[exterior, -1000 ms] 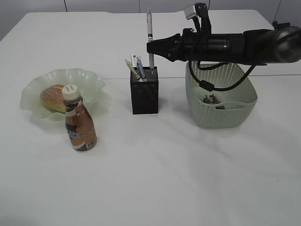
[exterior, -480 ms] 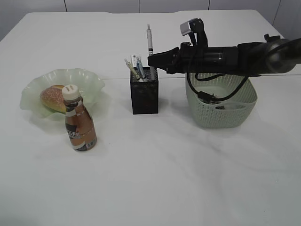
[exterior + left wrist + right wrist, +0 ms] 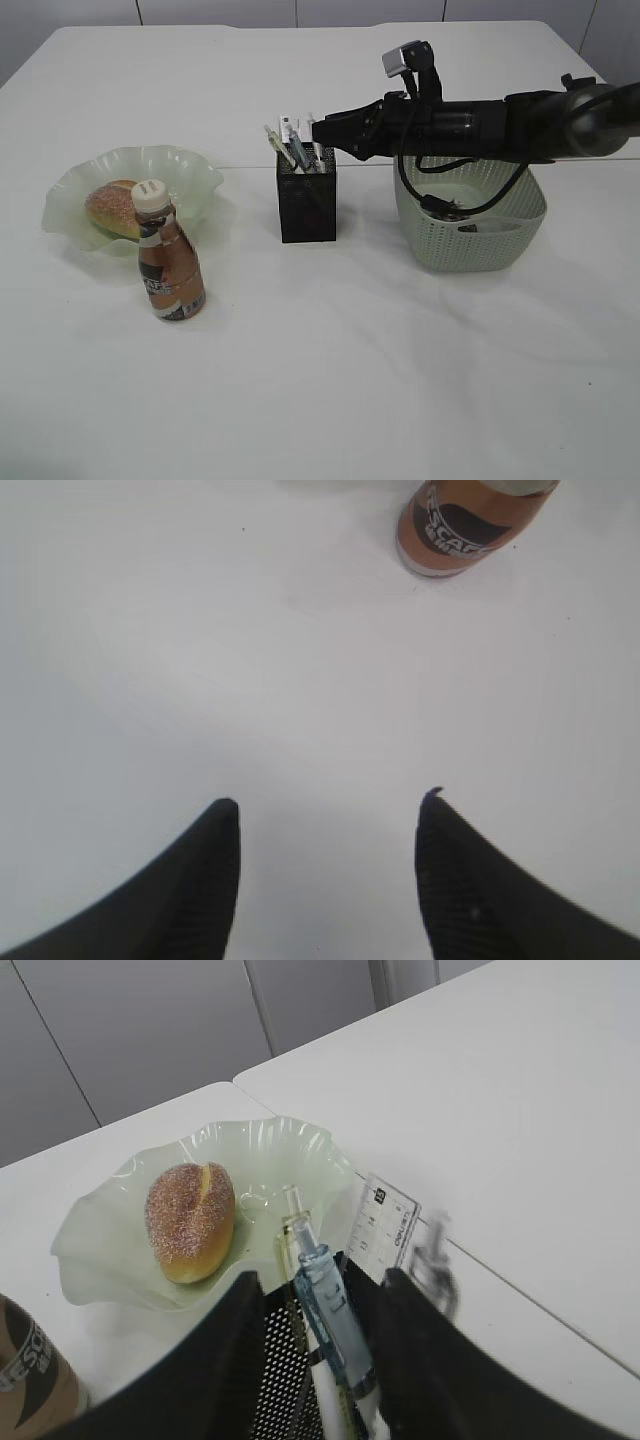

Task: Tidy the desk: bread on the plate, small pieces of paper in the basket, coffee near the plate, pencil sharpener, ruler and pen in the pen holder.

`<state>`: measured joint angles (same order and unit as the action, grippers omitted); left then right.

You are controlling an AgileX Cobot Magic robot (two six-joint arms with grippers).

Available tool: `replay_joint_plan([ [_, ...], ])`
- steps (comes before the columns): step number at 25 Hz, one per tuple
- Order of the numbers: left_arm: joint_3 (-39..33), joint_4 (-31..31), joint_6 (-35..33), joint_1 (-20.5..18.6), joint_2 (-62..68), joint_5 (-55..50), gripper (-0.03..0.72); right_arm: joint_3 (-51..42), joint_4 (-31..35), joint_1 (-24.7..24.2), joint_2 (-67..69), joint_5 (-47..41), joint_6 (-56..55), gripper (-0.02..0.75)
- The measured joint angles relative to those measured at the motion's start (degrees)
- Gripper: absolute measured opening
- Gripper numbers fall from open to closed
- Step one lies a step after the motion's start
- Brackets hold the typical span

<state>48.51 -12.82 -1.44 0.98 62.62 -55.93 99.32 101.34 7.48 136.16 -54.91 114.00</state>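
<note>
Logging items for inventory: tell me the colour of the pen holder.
Black mesh pen holder, clearest in the exterior view.

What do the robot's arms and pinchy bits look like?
The right arm is a shiny black tube with a looping black cable and a small silver-grey box on top. Each tool, the left tool and the right tool, has two dark, tapering, textured fingers.
</note>
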Motion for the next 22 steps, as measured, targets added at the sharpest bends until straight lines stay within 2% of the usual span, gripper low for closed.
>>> replay_joint_plan([
  [5,0.0,0.0,0.0,0.0,0.0,0.0,0.414,0.0,0.0,0.1,-0.12,2.42,-2.63,0.29],
  [9,0.0,0.0,0.0,0.0,0.0,0.0,0.414,0.0,-5.07,0.03,-3.25,12.12,-19.12,0.291],
  [13,0.0,0.0,0.0,0.0,0.0,0.0,0.414,0.0,-24.67,0.03,-9.26,13.34,-40.65,0.291],
  [17,0.0,0.1,0.0,0.0,0.0,0.0,0.414,0.0,-46.98,0.03,-15.24,7.6,-67.92,0.291],
  [19,0.0,0.1,0.0,0.0,0.0,0.0,0.414,0.0,-55.65,0.03,-18.04,3.4,-78.43,0.291],
  [22,0.0,0.02,0.0,0.0,0.0,0.0,0.414,0.0,-66.12,0.03,-22.36,-0.92,-88.62,0.291],
])
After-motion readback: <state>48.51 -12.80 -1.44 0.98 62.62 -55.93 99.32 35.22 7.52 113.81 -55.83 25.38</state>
